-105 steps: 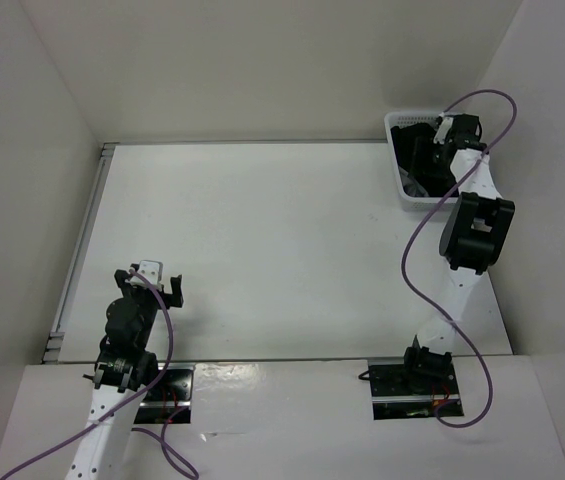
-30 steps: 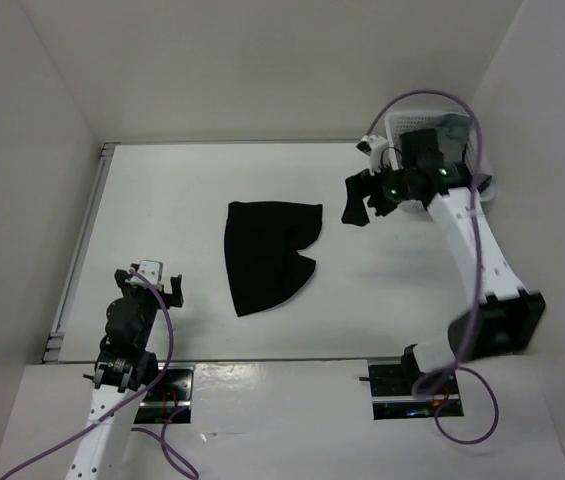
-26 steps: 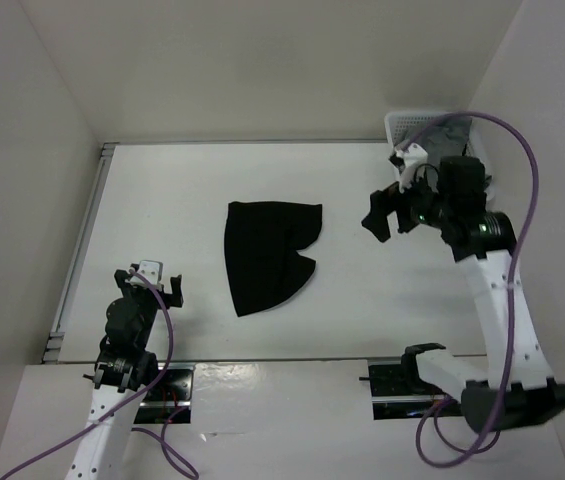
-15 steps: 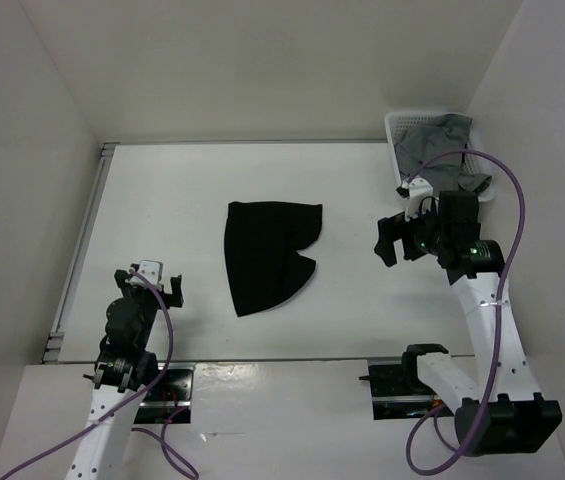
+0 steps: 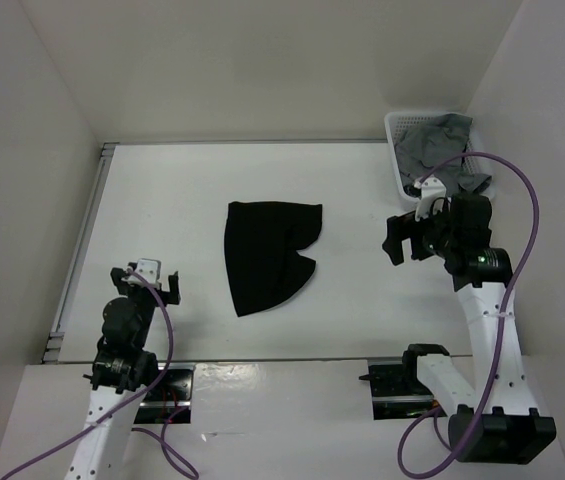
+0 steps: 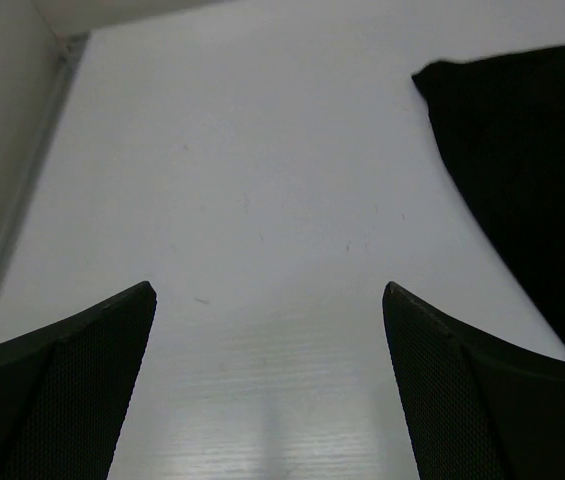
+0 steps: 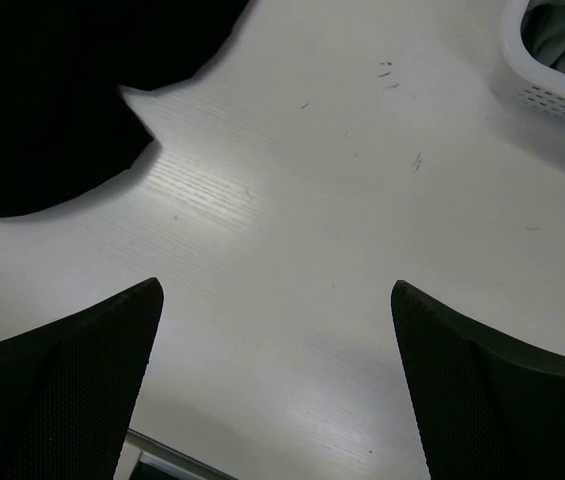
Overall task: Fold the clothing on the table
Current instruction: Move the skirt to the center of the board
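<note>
**Left gripper**: It sits over the near left part of the table, just ahead of its arm base. Its fingers are spread wide and hold nothing. In the left wrist view, only bare white tabletop shows in the gap between them.

**Clothing**: The black garment lies flat on the table, a little left of centre and between the two grippers. It is roughly rectangular and narrows toward its near end. Its right edge has a notch about halfway along. In the left wrist view, its far left corner and left edge fill the upper right of the picture. Neither gripper touches it.

**Right gripper**: It hovers over bare table to the right of the clothing, clear of it, with its fingertips pointing toward the garment. The fingers are spread wide and hold nothing. The right wrist view shows bare tabletop between them and the notched edge of the clothing at upper left.

**Basket**: This white lattice container stands in the far right corner of the table, close to the right wall and beyond the right gripper. A grey garment lies bunched inside it.

**Cable**: A purple cable arcs over the right arm.
</note>
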### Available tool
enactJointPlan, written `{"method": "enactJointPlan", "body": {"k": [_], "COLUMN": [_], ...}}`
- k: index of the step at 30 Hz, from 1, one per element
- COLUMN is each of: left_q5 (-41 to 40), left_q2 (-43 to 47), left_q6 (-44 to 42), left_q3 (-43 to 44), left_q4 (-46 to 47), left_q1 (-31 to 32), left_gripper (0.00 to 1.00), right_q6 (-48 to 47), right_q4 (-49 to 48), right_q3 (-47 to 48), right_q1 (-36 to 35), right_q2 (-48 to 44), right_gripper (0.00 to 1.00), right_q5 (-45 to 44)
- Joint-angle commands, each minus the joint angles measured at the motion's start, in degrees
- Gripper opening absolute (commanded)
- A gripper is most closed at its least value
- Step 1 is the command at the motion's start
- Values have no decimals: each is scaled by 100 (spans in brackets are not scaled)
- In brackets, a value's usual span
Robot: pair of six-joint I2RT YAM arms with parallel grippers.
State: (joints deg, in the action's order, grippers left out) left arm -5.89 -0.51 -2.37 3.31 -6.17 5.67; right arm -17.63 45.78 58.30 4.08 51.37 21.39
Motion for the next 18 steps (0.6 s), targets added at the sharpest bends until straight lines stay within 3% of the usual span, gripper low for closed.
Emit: {"method": "enactJointPlan", "body": {"k": [1, 3, 4, 5, 8, 9, 10, 13, 15, 18], "left_q5": [-202, -44, -44, -139, -386, -387, -213, 1260, 2300, 2679], "left_q2": [492, -200, -621, -1704, -4231, -4821, -5801, -6975, -6989, -6506], "left_q6": [-648, -949, -949, -854, -239, 171, 306, -251, -438, -272], "left_q3": [1149, 1941, 2476, 3865, 6480, 8221, 8995, 10693, 10368, 9129], "left_q4": [975, 1057, 648, 296, -1872, -3166, -3788, -5383, -5281, -4545], "left_q1": [22, 22, 22, 22, 22, 22, 22, -40, -486, -953], "left_gripper": [100, 100, 100, 100, 100, 100, 100, 100, 100, 100], "right_q6": [23, 23, 23, 75, 145, 206, 207, 207, 207, 207], "right_q4": [-306, -306, -306, -367, -438, -534, -596, -596, -596, -596], "right_q3": [50, 50, -3, -3, -56, -108, -161, -214, -214, -214], "right_q1": [41, 41, 41, 41, 41, 93, 93, 146, 146, 146], "right_q2": [-198, -268, -338, -339, -575, -689, -751, -752, -673, -559], "right_gripper": [99, 99, 99, 99, 99, 99, 99, 99, 99, 99], "right_q5": [32, 94, 94, 146, 278, 365, 427, 507, 507, 446]}}
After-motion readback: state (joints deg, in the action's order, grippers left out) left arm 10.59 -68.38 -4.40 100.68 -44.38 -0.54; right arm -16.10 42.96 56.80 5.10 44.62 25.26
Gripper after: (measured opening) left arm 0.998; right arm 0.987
